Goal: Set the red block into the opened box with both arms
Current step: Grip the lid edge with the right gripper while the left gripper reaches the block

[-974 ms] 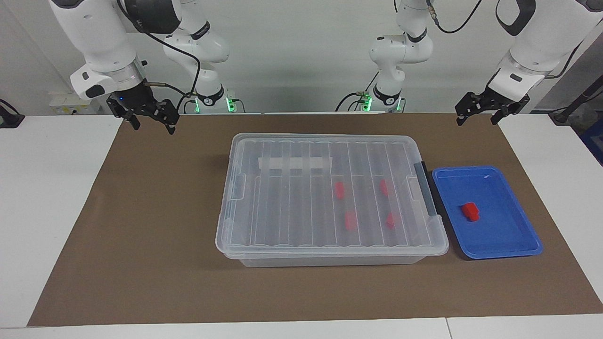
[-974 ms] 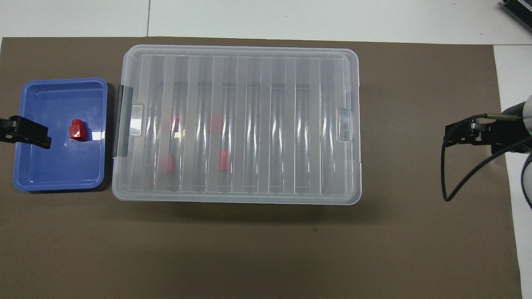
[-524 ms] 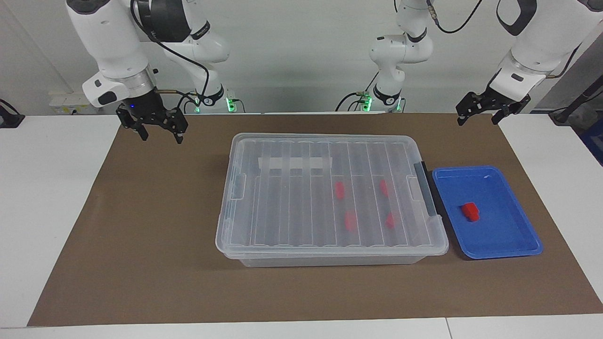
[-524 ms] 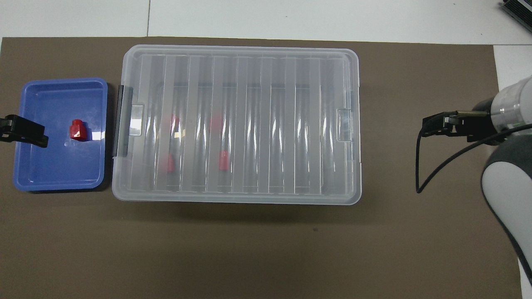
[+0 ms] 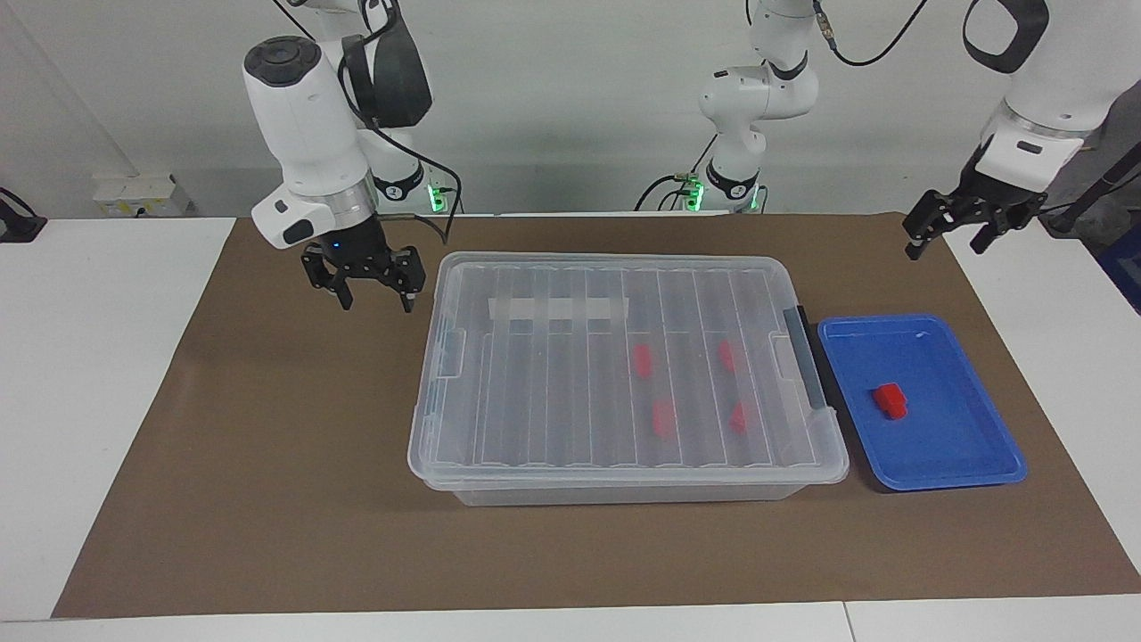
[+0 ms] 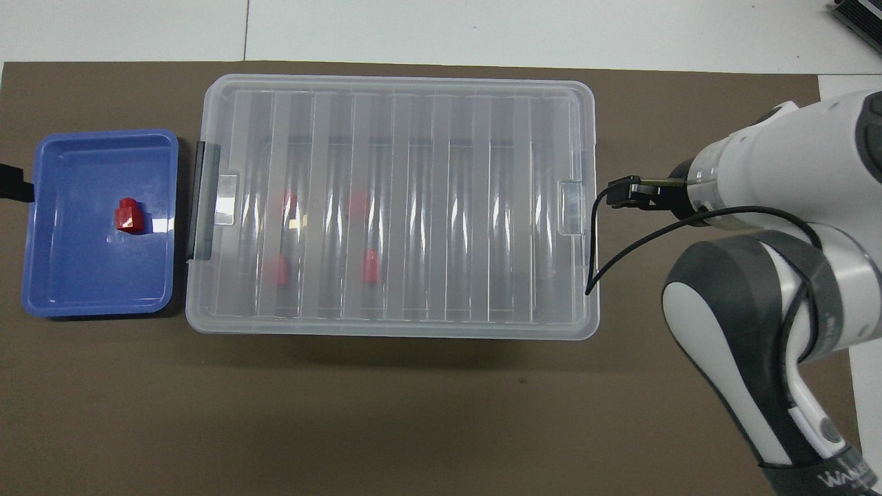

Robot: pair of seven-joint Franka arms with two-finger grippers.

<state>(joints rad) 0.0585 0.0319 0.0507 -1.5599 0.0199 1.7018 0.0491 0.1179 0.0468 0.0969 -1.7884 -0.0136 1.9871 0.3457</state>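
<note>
A small red block (image 5: 890, 399) (image 6: 128, 215) lies alone in the shallow blue tray (image 5: 945, 481) (image 6: 96, 134). The clear box (image 5: 535, 374) (image 6: 448, 207) stands beside the tray with its ribbed lid on. Several more red blocks show through the lid. My right gripper (image 5: 373, 301) (image 6: 623, 193) hangs open and empty over the mat, just off the box's end toward the right arm. Raised over the mat just off the tray's outer edge, my left gripper (image 5: 945, 245) (image 6: 14, 189) is open and empty. Only its tip shows in the overhead view.
A dark grey latch (image 5: 807, 357) (image 6: 200, 200) runs along the box's end next to the tray. A brown mat (image 5: 267, 499) covers the table under everything. The right arm's cable (image 6: 620, 255) dangles over the box's end.
The right arm has swung in from the mat's corner and come lower, close to the box's end. The left gripper has drawn slightly outward from the tray.
</note>
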